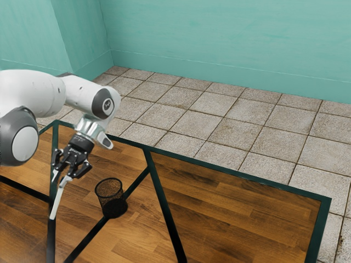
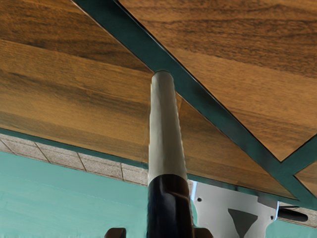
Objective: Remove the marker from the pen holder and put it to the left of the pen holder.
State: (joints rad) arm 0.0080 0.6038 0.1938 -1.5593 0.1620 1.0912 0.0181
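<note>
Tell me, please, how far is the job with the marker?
Done: the marker is out of the holder. Now: the hand grips it beside the holder, free end pointing down; whether that end touches the table, I cannot tell. To do: setting it down and letting go.

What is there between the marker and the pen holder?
In the exterior view, I see wooden tabletop between the marker and the pen holder.

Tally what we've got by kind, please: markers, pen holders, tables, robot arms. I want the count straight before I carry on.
Marker: 1
Pen holder: 1
Table: 1
Robot arm: 1
Total: 4
</note>
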